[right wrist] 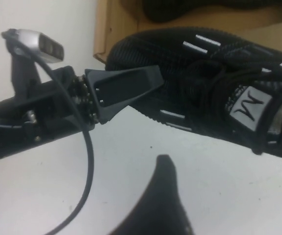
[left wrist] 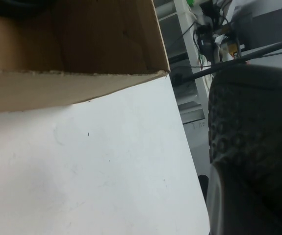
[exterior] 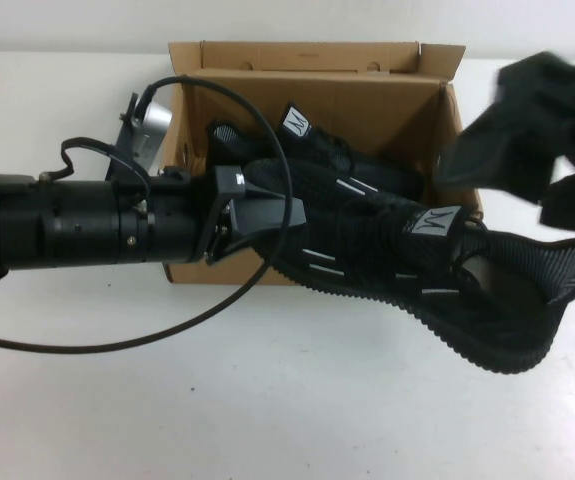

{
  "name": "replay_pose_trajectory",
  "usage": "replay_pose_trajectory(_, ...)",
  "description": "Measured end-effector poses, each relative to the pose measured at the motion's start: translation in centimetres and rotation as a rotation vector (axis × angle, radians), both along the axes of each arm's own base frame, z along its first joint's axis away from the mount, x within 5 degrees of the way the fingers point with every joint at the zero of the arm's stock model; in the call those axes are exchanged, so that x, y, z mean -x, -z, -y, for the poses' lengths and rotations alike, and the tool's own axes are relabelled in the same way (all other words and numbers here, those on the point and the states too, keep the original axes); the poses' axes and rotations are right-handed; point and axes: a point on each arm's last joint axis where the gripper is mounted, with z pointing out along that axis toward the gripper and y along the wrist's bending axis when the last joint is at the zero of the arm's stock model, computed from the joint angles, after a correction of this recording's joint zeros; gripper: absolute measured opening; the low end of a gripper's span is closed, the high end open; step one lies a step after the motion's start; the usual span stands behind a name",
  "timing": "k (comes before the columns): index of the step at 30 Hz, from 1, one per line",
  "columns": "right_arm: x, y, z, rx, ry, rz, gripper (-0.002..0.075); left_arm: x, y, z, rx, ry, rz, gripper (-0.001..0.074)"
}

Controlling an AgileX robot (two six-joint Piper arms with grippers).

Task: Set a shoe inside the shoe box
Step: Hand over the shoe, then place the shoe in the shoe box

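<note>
A black knit shoe (exterior: 417, 260) hangs over the front edge of the open cardboard shoe box (exterior: 317, 60), its toe at the box and its heel out to the right above the table. My left gripper (exterior: 267, 215) is shut on the toe end, as the right wrist view also shows (right wrist: 126, 88). The shoe's sole fills the side of the left wrist view (left wrist: 253, 137). A second black shoe (exterior: 307, 135) lies inside the box. My right gripper (exterior: 542, 140) hovers open and empty at the box's right side, above the shoe's heel; one finger (right wrist: 165, 196) shows.
The white table (exterior: 267, 400) extends in front of the box. The left arm's cable (exterior: 117, 345) loops over the table and across the box front. The left arm's wrist camera (exterior: 147, 120) sits by the box's left wall.
</note>
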Motion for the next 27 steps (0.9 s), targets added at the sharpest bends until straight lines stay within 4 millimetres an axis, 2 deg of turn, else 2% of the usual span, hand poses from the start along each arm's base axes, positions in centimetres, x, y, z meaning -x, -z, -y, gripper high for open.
replay_pose_trajectory(8, -2.4, 2.5, -3.0, 0.065, 0.045, -0.077, 0.0570, 0.1, -0.1, 0.1, 0.001, 0.020, 0.021, 0.0135)
replay_pose_trajectory(17, -4.5, 3.0, -1.5, 0.022, 0.148, -0.147, 0.0594, 0.3, -0.2, 0.1, 0.013, 0.045, 0.027, 0.0135)
replay_pose_trajectory(23, -5.4, 6.3, -1.8, -0.027, 0.158, -0.244, 0.0595, 0.3, -0.2, 0.1, 0.012, 0.045, 0.029, 0.0135)
replay_pose_trajectory(27, -5.9, 7.9, -2.3, -0.082, 0.154, -0.238, 0.0595, 0.3, -0.2, 0.1, 0.013, 0.047, 0.029, 0.0135)
